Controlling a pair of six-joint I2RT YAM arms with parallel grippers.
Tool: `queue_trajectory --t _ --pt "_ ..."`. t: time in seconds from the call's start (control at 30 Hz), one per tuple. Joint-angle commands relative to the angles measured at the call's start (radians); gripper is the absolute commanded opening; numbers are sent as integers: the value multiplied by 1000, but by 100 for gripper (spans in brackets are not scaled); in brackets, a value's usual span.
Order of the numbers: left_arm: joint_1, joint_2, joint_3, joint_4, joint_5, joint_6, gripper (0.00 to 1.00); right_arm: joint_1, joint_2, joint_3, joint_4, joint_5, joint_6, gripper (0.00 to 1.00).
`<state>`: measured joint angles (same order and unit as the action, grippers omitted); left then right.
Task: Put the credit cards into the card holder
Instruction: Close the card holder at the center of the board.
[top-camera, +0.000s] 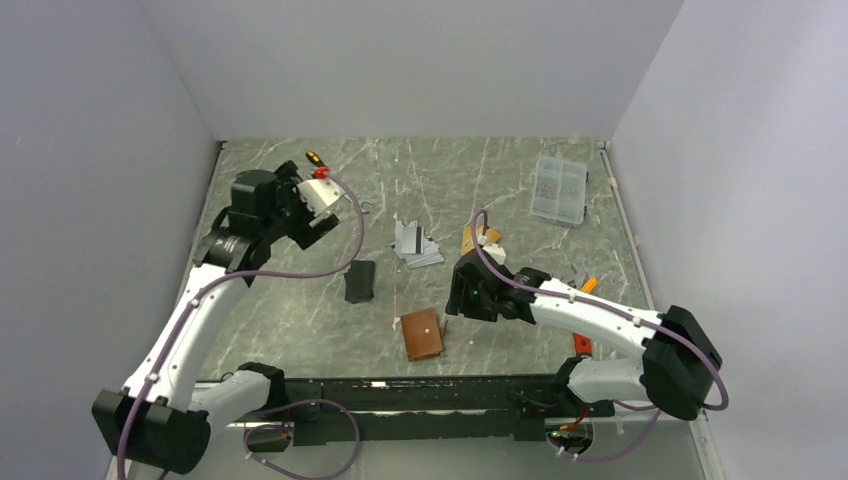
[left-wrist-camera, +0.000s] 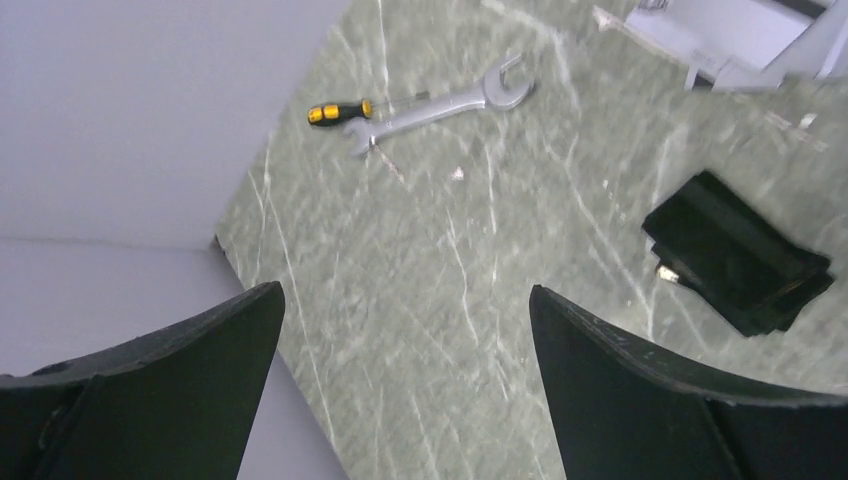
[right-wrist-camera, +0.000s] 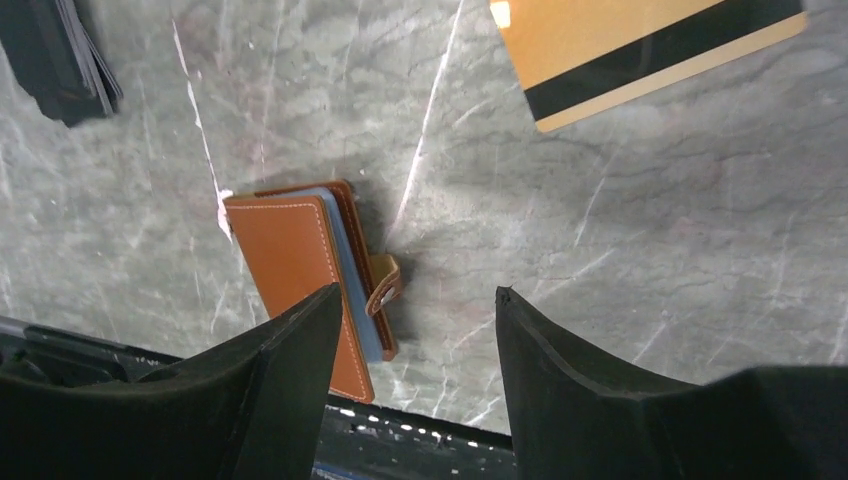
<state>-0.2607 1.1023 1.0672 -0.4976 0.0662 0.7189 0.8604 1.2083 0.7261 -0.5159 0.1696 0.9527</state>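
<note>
1. The green-grey marbled stone bench (top-camera: 300, 320) is hard and smooth. Thin cards lying flat on it give fingertips little edge to catch, so a pick may skid a card along instead of lifting it.
2. The left pincer (left-wrist-camera: 405, 292) hangs wide open and empty over the far-left corner, well apart from every task item. From there it cannot steady anything, so whatever the other arm pushes may slide freely.
3. The right pincer (right-wrist-camera: 418, 292) has its fingers parted with nothing between them, above bare stone just beside the holder. Coming straight down here would close on nothing, or clip the holder's snap tab.
4. The tan-brown leather folding card holder (right-wrist-camera: 290, 260) lies folded near the bench's near edge, with pale sleeves showing along its side. A nudge could send it towards that edge, and while folded it offers no open slot.
5. The flat black pouch (top-camera: 360, 281), left of the holder, is similar in size and could be taken for it.
6. The credit cards lie outside the holder — a gold-orange card with a dark stripe (right-wrist-camera: 620, 50) near the right pincer, and silver-grey cards (top-camera: 415, 245) piled farther back. A grab at the pile may lift several at once or scatter them.
</note>
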Motion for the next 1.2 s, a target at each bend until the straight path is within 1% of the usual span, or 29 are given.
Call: queue_trajectory --t 0.0,0.03,0.07,0.1,0.13,0.23,0.27,0.3,0.33,0.47,0.57,0.63,0.7,0.8,1.07,1.17 --pt "13 23 12 -78 272 -23 99 -2 60 70 -22 -109 -29 59" --pt "-22 51 20 -112 259 -47 94 -1 71 73 -17 -127 -29 59" --pt "-58 70 10 -144 261 -47 86 -1 85 74 -15 -140 -27 58" --pt "-108 72 -19 -140 234 -59 82 -1 96 78 -17 -150 -22 56" --pt "-157 62 -66 -97 205 -62 81 -1 109 82 -20 -157 -16 54" --pt "-324 -14 -213 42 150 -68 88 -1 121 85 -21 -163 -3 51" --pt "-372 -23 -234 59 147 -76 90 -1 123 83 -23 -163 1 50" --pt "-410 -15 -236 56 154 -87 96 -2 127 81 -23 -163 3 50" --pt "-441 6 -231 46 158 -102 99 -2 133 81 -23 -163 3 49" --pt "-586 99 -249 65 119 -127 99 -1 172 91 -34 -163 3 46" --pt "-699 145 -282 117 81 -126 99 0 201 103 -43 -163 5 40" --pt "-759 171 -298 136 88 -121 99 -1 210 107 -52 -163 7 37" --pt "-804 196 -311 147 89 -93 99 -1 210 105 -59 -163 13 34" --pt "-840 215 -344 186 93 -43 99 -2 197 96 -66 -150 22 29" --pt "-856 241 -366 268 135 14 99 -4 199 93 -83 -104 35 16" --pt "-863 249 -376 291 154 22 95 -4 189 95 -94 -75 38 13"
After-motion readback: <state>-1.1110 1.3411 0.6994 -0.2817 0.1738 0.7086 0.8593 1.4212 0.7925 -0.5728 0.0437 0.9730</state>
